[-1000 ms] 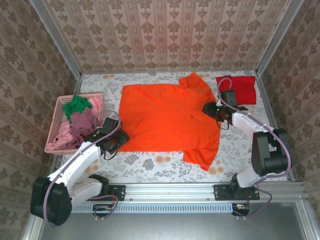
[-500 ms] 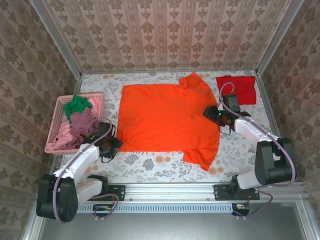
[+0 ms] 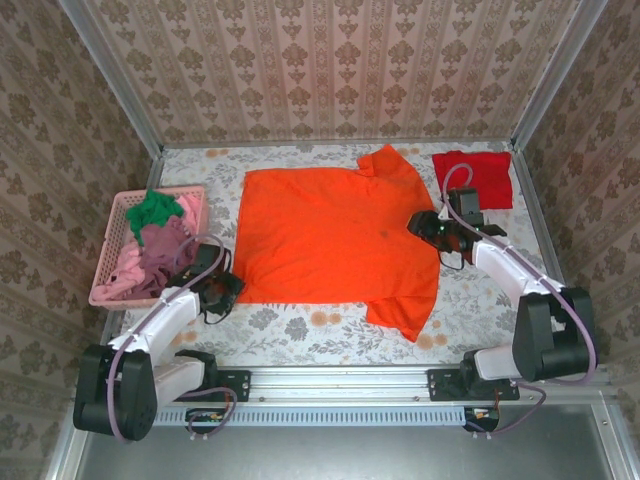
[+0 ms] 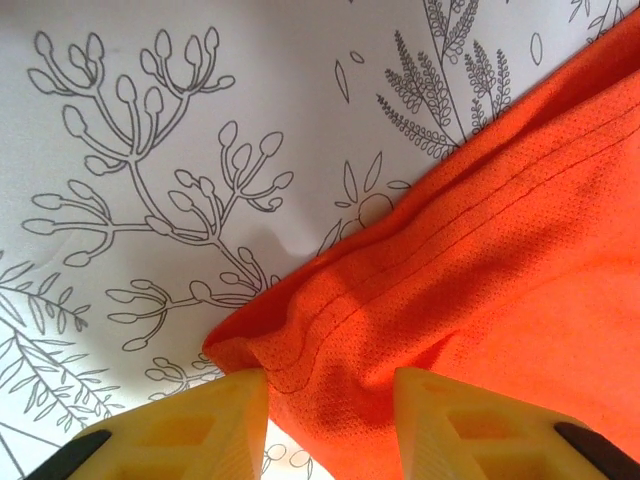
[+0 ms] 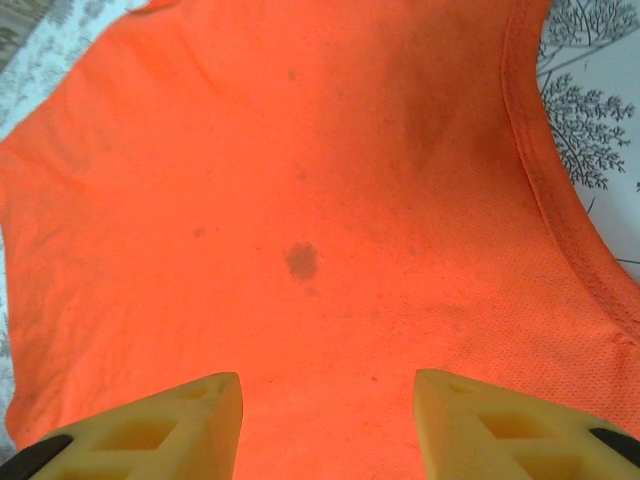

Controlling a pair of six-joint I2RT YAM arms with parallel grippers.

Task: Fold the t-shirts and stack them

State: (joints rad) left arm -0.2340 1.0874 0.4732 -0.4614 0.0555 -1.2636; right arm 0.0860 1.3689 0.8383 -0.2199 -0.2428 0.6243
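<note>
Basket: heap of green, pink, mauve shirts. Orange shirt lies flat w/ a dark spot. My right gripper is spread over it; left gripper straddles its puckered corner, can't tell if pinching.

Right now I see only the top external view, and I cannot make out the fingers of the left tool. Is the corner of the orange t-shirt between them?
Observer: Yes. In the left wrist view, the hem corner of the orange t-shirt lies between the yellow fingers of the left tool, slightly bunched.
Operator: Are the jaws pressed on it?
Observer: No, they stand apart, with cloth in the gap.
Operator: And the right tool?
Observer: The right tool is open above flat cloth, with the collar band beside it.
</note>
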